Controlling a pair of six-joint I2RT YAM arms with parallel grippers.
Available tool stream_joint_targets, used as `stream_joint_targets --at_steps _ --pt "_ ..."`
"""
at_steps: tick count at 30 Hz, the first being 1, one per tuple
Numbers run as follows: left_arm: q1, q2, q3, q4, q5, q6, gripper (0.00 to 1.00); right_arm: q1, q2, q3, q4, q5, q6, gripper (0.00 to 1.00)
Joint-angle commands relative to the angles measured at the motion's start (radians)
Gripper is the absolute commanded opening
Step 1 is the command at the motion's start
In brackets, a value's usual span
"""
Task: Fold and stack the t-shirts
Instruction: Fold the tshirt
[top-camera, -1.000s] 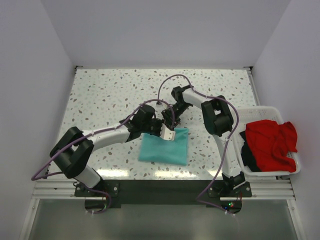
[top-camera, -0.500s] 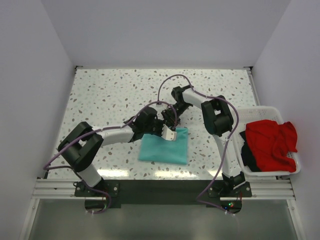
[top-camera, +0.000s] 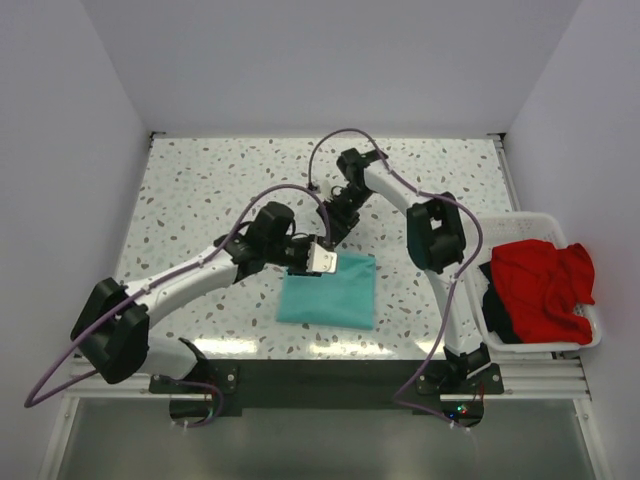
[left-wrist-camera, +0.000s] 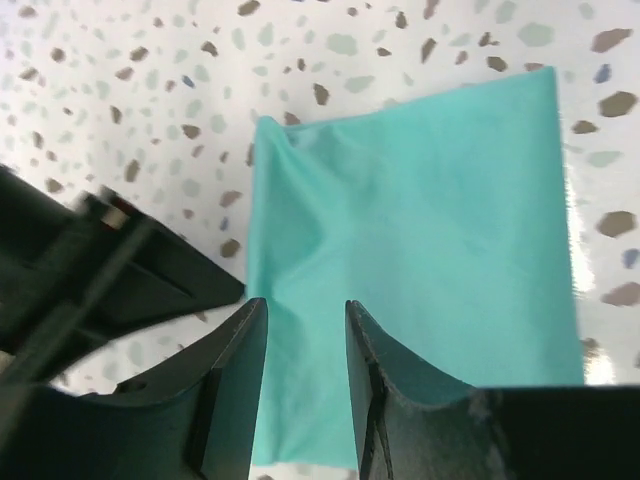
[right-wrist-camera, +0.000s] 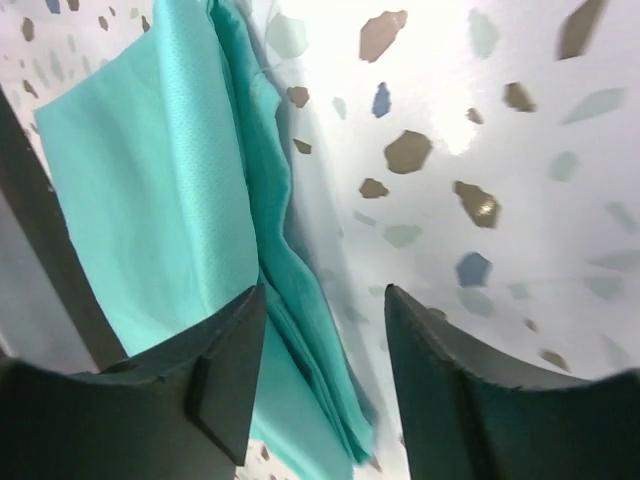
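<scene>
Teal t-shirt (top-camera: 330, 293) lies folded on the surface (top-camera: 200, 200); left end effector (left-wrist-camera: 300, 312) and right end effector (right-wrist-camera: 325, 295) both apart, empty

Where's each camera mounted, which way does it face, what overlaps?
Top external: above, behind the bases, looking down at the table; both arms, left gripper, right gripper show.
Left wrist: on left arm, looking down past its fingers at the teal t-shirt.
Right wrist: on right arm, low, facing that shirt's layered edge past its fingers.
Shared: all three see the teal t-shirt.
</scene>
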Motion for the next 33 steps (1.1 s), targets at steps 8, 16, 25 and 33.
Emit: stream_joint_targets --at_steps 8,16,25,33 --pt "0.334 0.074 0.161 -0.459 0.309 -0.135 0.49 -0.088 -0.188 0.124 -0.185 0.108 -0.117 0.64" --pt "0.436 0.332 0.363 -0.538 0.323 -0.163 0.57 -0.11 -0.357 -0.209 -0.091 0.134 -0.167 0.69" --pt "0.437 0.496 0.468 -0.532 0.294 -0.178 0.61 -0.107 -0.317 -0.322 -0.007 0.186 -0.173 0.64" --pt "0.434 0.547 0.47 -0.52 0.297 -0.181 0.6 -0.108 -0.291 -0.352 0.015 0.21 -0.197 0.57"
